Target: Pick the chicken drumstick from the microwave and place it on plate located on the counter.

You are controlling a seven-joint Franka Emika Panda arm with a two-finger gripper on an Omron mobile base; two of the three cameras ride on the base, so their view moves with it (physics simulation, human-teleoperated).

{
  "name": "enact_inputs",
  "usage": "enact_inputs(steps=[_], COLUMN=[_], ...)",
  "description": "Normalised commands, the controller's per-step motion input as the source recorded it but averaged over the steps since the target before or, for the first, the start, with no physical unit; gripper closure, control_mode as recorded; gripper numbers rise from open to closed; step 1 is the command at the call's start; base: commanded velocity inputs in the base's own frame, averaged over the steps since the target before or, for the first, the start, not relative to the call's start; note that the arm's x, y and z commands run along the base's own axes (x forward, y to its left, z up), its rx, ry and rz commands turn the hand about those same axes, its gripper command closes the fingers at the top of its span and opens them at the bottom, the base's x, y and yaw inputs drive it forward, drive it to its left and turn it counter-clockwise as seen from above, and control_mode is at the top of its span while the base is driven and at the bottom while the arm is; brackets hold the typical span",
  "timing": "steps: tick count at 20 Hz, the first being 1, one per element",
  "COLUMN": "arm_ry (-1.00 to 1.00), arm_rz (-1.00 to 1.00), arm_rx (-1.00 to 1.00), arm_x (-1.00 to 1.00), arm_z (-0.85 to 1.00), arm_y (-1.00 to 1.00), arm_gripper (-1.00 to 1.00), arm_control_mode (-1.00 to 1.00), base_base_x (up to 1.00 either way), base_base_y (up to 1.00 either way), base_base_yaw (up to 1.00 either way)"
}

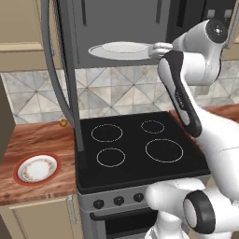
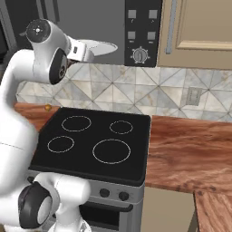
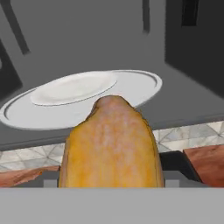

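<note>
The chicken drumstick (image 3: 111,144), golden-brown and lumpy, sits right in front of the hand camera, and my gripper (image 1: 157,50) is shut on it. It hides the fingertips. The hand is at the front of the open microwave (image 1: 116,23), just right of the white glassy disc (image 1: 119,50) inside. From the right base view the gripper (image 2: 85,52) is at the disc's left edge, left of the black control panel (image 2: 142,31). The red-rimmed plate (image 1: 37,169) lies on the wooden counter (image 1: 42,140), low and to the left of the stove.
The microwave door (image 1: 70,93) hangs open, reaching down to the left edge of the black stove top (image 1: 135,144). A tiny orange ball (image 1: 63,123) rests on the counter by the wall. More counter (image 2: 190,154) stretches right of the stove.
</note>
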Motion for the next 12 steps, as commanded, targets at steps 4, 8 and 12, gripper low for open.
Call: enact_inputs(steps=[4, 8, 12], arm_ry=[0.03, 0.08, 0.16], arm_rz=[0.03, 0.17, 0.38], arm_rx=[-0.05, -0.03, -0.04], arm_x=[-1.0, -0.74, -0.07], arm_z=[-0.4, -0.48, -0.64], arm_y=[0.0, 0.03, 0.29], arm_gripper=[1.0, 1.0, 1.0], arm_control_mode=[-1.0, -1.0, -1.0], base_base_x=[0.0, 0.0, 0.0], base_base_y=[0.0, 0.0, 0.0], base_base_yaw=[0.0, 0.0, 0.0])
